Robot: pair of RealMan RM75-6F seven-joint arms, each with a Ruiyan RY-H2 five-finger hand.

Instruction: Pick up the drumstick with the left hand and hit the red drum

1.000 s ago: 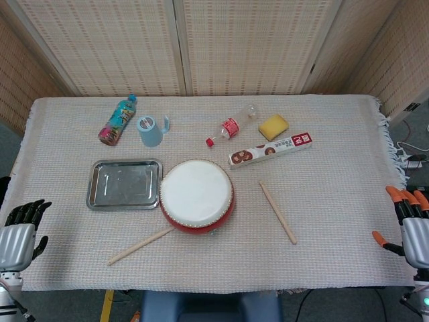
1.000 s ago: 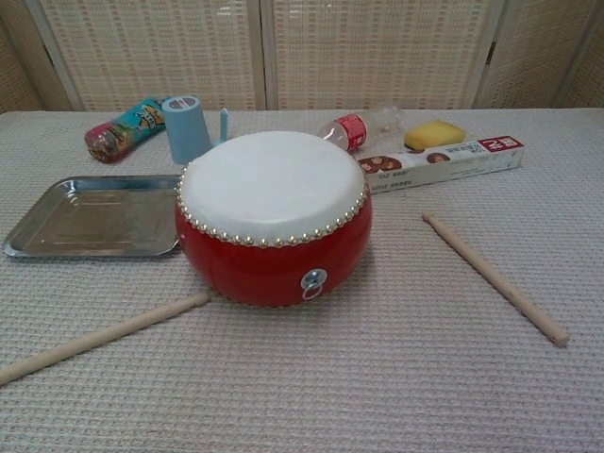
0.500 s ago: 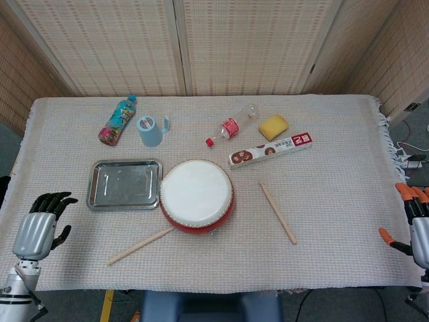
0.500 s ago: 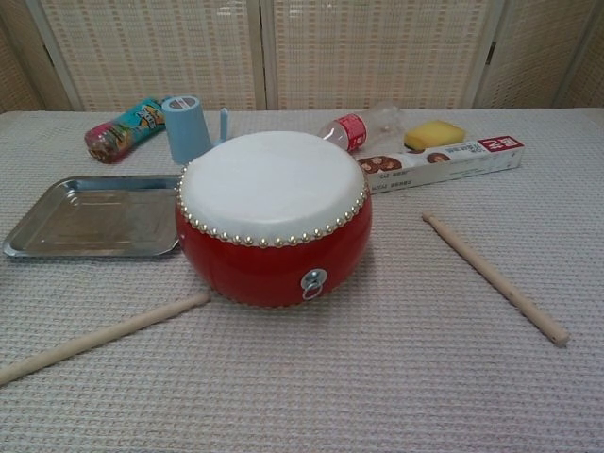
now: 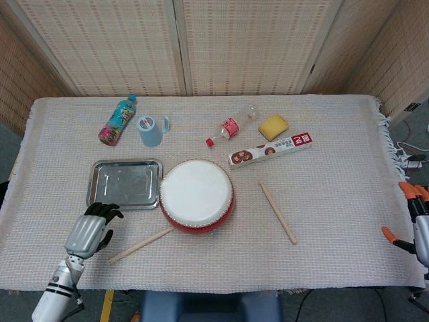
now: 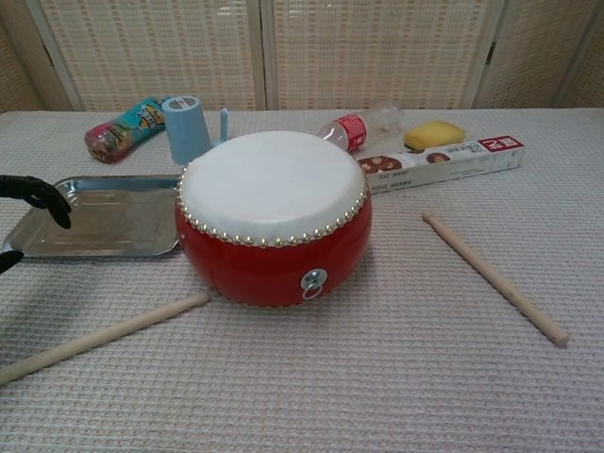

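Presently left hand (image 5: 89,230) hovers empty, fingers loosely apart, just left of the near drumstick (image 5: 141,245) — its long axis slants up-right to the red drum (image 5: 196,195) — right hand (image 5: 417,228) far off.

Light is bright, even and diffuse from overhead, and both views are sharp. Shadows on the tabletop (image 5: 335,221) are faint and short, a soft one hugging the drum (image 6: 274,255). The metal tray (image 5: 125,183) shows mild glare; nothing blurs.
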